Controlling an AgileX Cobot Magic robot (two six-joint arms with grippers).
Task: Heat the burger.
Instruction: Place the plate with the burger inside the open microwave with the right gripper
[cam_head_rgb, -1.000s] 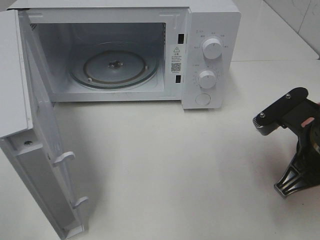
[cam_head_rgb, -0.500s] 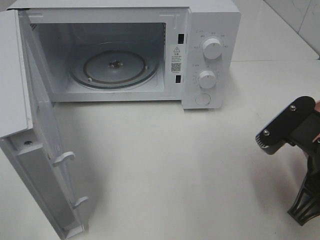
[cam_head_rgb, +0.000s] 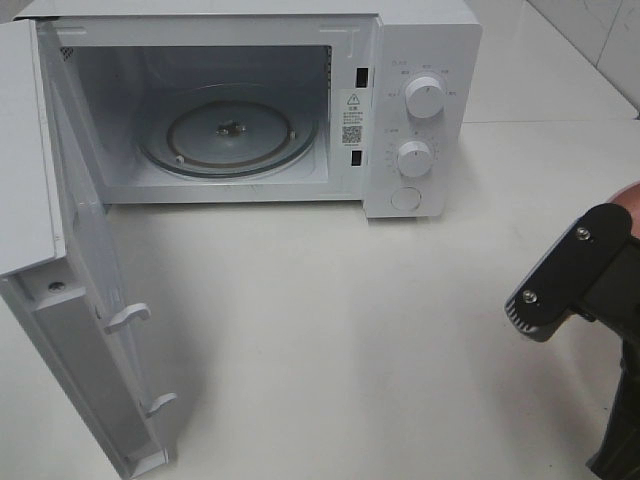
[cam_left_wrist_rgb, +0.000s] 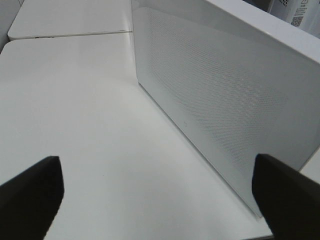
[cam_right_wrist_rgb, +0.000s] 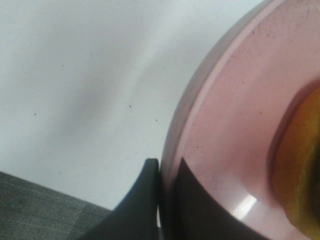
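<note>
Finding 1, change: in the high view the right arm (cam_head_rgb: 575, 275) has slid from about 3 o'clock of the frame toward 5 o'clock. It now stands at the frame's edge, further from the microwave (cam_head_rgb: 420, 60) than a second ago. Nothing else on the table (cam_head_rgb: 330, 300) has shifted.

Finding 2, claws: the right gripper (cam_right_wrist_rgb: 161, 172) is pressed together on the rim of the pink plate (cam_right_wrist_rgb: 225, 125), one finger above the rim and one below. The left gripper (cam_left_wrist_rgb: 160, 200) is spread wide and holds nothing; it faces the outer, perforated side of the door (cam_head_rgb: 90, 330).

Finding 3, task item: the burger (cam_right_wrist_rgb: 300, 165) sits on the pink plate, inward of the pinched rim, with only part of its golden bun showing. It lies roughly at 4 o'clock from the oven cavity, well apart from it, and does not show in the high view.

Finding 4, readiness: the door stands fully open at 9 o'clock and the glass turntable (cam_head_rgb: 230, 130) is bare.

Assessment: the plate is secured, but the recent travel leads away from the cavity. Whether the plate is lifted cannot be told. Loading has not begun; the burger has yet to travel toward 10 o'clock.
</note>
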